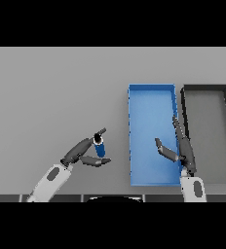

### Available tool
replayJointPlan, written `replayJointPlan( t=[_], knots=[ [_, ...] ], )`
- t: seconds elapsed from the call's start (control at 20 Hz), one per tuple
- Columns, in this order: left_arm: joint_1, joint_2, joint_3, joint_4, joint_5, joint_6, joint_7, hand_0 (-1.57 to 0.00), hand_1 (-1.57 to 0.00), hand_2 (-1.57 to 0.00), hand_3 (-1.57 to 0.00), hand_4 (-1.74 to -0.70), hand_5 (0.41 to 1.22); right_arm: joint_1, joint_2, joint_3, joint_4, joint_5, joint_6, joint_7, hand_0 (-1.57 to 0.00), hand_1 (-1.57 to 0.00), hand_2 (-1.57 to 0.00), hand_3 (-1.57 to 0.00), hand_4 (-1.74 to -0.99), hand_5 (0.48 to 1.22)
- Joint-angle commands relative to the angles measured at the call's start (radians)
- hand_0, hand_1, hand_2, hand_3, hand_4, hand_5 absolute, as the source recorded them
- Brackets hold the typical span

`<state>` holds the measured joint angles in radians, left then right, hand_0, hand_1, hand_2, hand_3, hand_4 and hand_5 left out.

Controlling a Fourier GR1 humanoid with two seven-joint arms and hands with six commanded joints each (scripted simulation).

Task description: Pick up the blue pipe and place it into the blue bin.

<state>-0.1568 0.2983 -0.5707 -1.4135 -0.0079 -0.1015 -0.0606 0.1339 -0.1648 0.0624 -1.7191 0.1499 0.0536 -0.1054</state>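
The blue pipe [100, 147] is a short blue tube with a pale ring end facing up, left of the blue bin [151, 99]. My left hand [80, 153] comes in from the lower left and has its fingers and thumb still open, with the pipe between them. I cannot tell whether the pipe still rests on the table. My right hand [182, 148] is over the blue bin, fingers straight and thumb spread, holding nothing.
A dark grey bin [208, 89] stands right beside the blue bin on its right. Grey table [51, 92] stretches to the left and far side.
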Motion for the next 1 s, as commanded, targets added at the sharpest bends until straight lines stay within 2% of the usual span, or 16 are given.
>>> replayJointPlan(
  t=[0.0, 0.2, 0.3, 0.35, 0.4, 0.45, 0.55, 0.65, 0.7, 0.9, 0.95],
  knots=[
    [-0.008, -0.005, -0.004, 0.01, -0.005, -0.002, 0.002, 0.0, 0.0, 0.0, 0.0, -1.05, 0.418, 0.007, 0.001, 0.003, -0.005, 0.006, -0.003, -0.005, 0.0, 0.0, 0.0, 0.0, -1.221, 0.645],
    [-0.013, -0.058, -0.007, 0.048, 0.017, -0.013, -0.049, 0.0, 0.0, 0.0, 0.0, -1.11, 0.463, 0.01, -0.003, 0.004, -0.015, 0.021, -0.014, -0.005, 0.0, 0.0, 0.0, 0.0, -1.207, 0.65],
    [-0.019, -0.091, 0.009, 0.07, 0.055, -0.019, -0.057, 0.0, -0.04, -0.15, -0.12, -1.19, 0.55, 0.011, -0.009, -0.002, -0.012, 0.007, -0.003, -0.009, 0.0, 0.0, 0.0, 0.0, -1.213, 0.655],
    [-0.021, -0.105, 0.018, 0.071, 0.073, -0.02, -0.063, -0.01, -0.16, -0.31, -0.28, -1.24, 0.613, 0.014, -0.004, 0.005, -0.014, 0.008, 0.001, -0.015, 0.0, 0.0, 0.0, 0.0, -1.217, 0.655],
    [-0.015, -0.12, 0.023, 0.079, 0.09, -0.024, -0.067, -0.12, -0.32, -0.49, -0.53, -1.28, 0.735, 0.011, -0.003, 0.002, -0.01, 0.011, -0.005, -0.01, 0.0, 0.0, 0.0, 0.0, -1.22, 0.656],
    [-0.006, -0.126, 0.026, 0.078, 0.096, -0.022, -0.081, -0.36, -0.55, -0.69, -0.74, -1.37, 0.832, 0.023, -0.008, -0.002, -0.008, 0.006, 0.0, -0.018, 0.0, 0.0, 0.0, 0.0, -1.22, 0.656],
    [0.005, -0.125, 0.022, 0.067, 0.101, -0.021, -0.071, -0.8, -0.92, -1.01, -1.03, -1.5, 0.972, 0.022, -0.004, 0.002, -0.013, 0.005, 0.001, -0.022, 0.0, 0.0, 0.0, 0.0, -1.224, 0.658],
    [-0.006, -0.136, 0.014, 0.068, 0.098, -0.011, -0.064, -1.07, -1.15, -1.21, -1.19, -1.58, 1.062, 0.014, 0.004, 0.007, -0.022, 0.002, 0.001, 0.005, 0.0, 0.0, 0.0, 0.0, -1.233, 0.66],
    [0.008, -0.137, -0.002, 0.055, 0.079, 0.007, -0.087, -1.17, -1.24, -1.28, -1.27, -1.55, 1.094, 0.02, -0.002, 0.003, -0.015, 0.003, 0.002, 0.004, 0.0, 0.0, 0.0, 0.0, -1.228, 0.656],
    [0.002, -0.153, -0.007, 0.042, 0.045, 0.026, -0.123, -1.41, -1.43, -1.45, -1.45, -1.49, 1.169, 0.007, 0.003, 0.004, -0.004, -0.003, 0.006, 0.001, 0.0, 0.0, 0.0, 0.0, -1.22, 0.635],
    [-0.001, -0.161, -0.003, 0.029, 0.046, 0.031, -0.13, -1.44, -1.46, -1.48, -1.47, -1.48, 1.179, -0.004, 0.006, 0.01, -0.012, 0.003, 0.003, 0.018, 0.0, 0.0, 0.0, 0.0, -1.217, 0.631]
  ],
)
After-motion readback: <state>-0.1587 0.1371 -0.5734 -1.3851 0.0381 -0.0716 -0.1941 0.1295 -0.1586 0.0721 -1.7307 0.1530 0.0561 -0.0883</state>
